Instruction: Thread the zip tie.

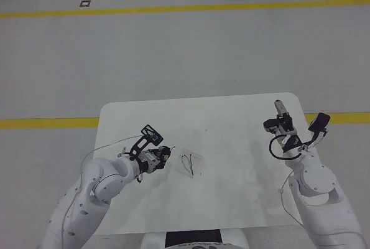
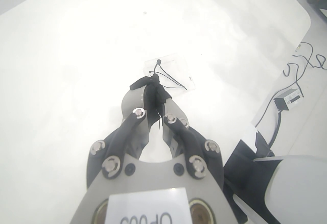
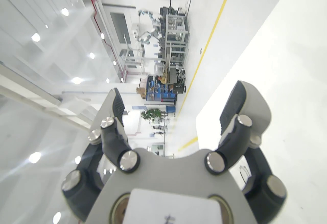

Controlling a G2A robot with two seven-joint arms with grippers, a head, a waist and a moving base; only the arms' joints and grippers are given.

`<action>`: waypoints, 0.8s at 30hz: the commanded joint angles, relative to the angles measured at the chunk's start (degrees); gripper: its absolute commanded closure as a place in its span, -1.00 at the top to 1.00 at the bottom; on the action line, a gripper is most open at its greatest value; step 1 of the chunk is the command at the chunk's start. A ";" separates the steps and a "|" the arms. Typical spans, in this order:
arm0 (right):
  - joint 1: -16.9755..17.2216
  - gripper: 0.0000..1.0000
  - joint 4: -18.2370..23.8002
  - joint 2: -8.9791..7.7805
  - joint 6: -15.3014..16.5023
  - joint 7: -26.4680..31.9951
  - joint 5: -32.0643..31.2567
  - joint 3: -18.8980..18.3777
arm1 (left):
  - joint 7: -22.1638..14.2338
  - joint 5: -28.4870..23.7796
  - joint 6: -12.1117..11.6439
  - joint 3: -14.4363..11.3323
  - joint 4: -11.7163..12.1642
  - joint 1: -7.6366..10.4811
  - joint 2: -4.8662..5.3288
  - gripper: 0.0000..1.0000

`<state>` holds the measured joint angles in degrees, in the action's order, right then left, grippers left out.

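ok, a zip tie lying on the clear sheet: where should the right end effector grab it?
Zip tie: probably the thin strap mid-length, from straight above, closing across it. It lies flat on the clear sheet, so there is nothing to get under from the side. The right end effector is open.

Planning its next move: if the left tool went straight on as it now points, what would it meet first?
Most likely the clear sheet with zip ties on it, just ahead of the left tool; depth is unclear.
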<state>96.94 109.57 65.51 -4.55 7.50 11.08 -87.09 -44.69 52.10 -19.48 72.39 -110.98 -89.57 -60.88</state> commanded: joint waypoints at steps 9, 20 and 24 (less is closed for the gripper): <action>-7.38 1.00 3.87 -0.21 -13.34 16.06 -10.15 10.58 | 0.00 0.00 0.00 0.00 0.00 0.00 0.00 -1.00; -9.20 1.00 3.95 -0.19 -14.93 19.04 -12.36 13.27 | 0.00 0.00 0.00 0.00 0.00 0.00 0.00 -1.00; -9.20 1.00 3.95 -0.19 -14.93 19.04 -12.36 13.27 | 0.00 0.00 0.00 0.00 0.00 0.00 0.00 -1.00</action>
<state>87.74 113.52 65.33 -19.48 26.54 -1.28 -73.82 -44.69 52.10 -19.48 72.39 -110.98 -89.57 -60.88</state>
